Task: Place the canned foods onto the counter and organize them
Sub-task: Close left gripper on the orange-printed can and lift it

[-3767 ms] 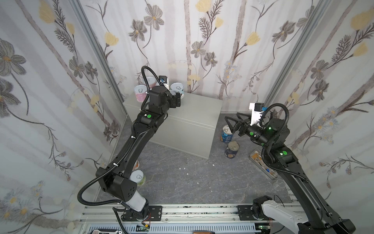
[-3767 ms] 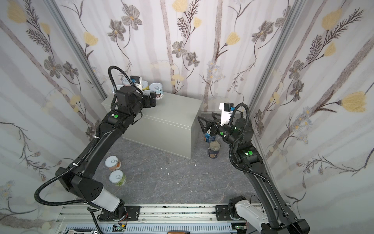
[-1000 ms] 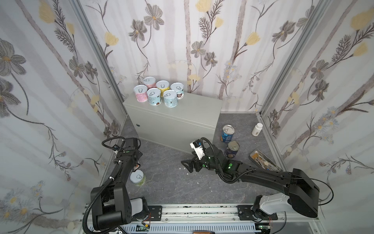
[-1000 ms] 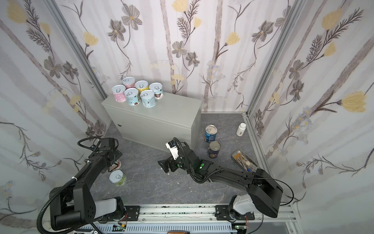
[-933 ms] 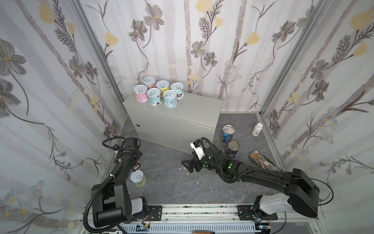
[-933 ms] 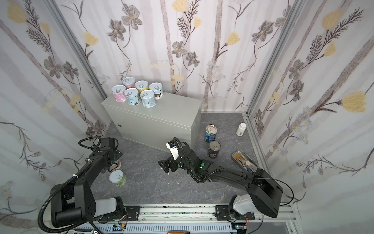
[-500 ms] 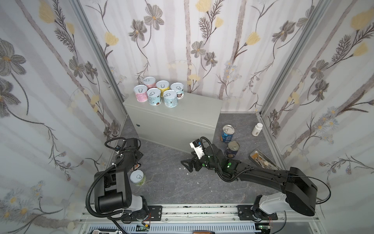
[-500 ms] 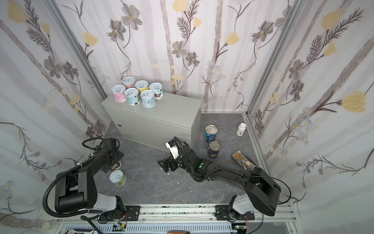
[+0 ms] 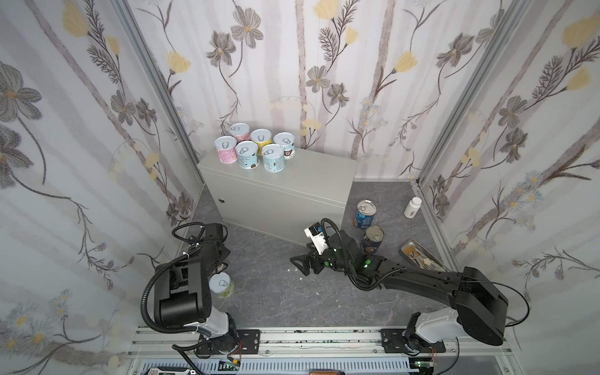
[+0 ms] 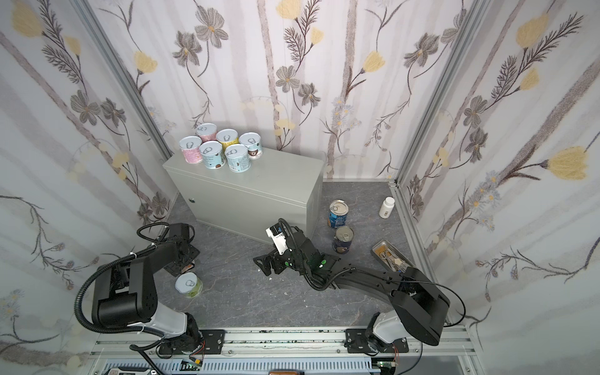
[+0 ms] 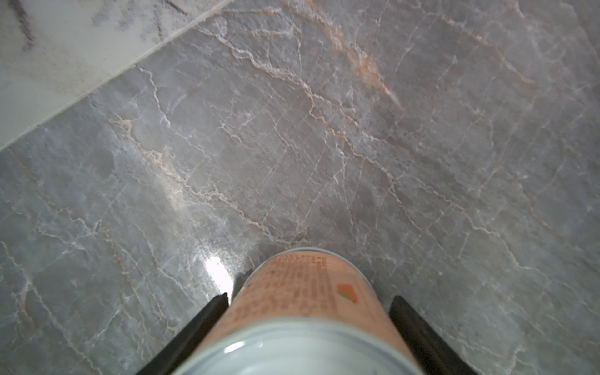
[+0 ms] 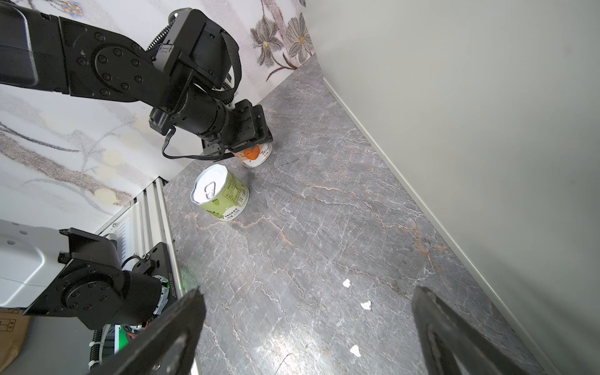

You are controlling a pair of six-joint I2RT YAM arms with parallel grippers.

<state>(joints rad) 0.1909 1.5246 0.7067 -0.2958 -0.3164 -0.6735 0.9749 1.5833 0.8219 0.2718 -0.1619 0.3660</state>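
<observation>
On the marbled floor (image 11: 292, 130), by its left edge, our left gripper (image 11: 308, 296) had narrowed from wide open around the orange-labelled can (image 12: 255, 155); a firm pinch we could not confirm. Our right gripper (image 12: 308, 324) gaped empty; the counter (image 9: 292, 181) awaited the can.

Orange can (image 11: 302, 302) blurred, edge-cropped; left pincer (image 11: 308, 297) contact unclear.

Black jointed arms (image 9: 422, 279), white bases (image 9: 435, 324), corrugated cables (image 9: 144, 292).
</observation>
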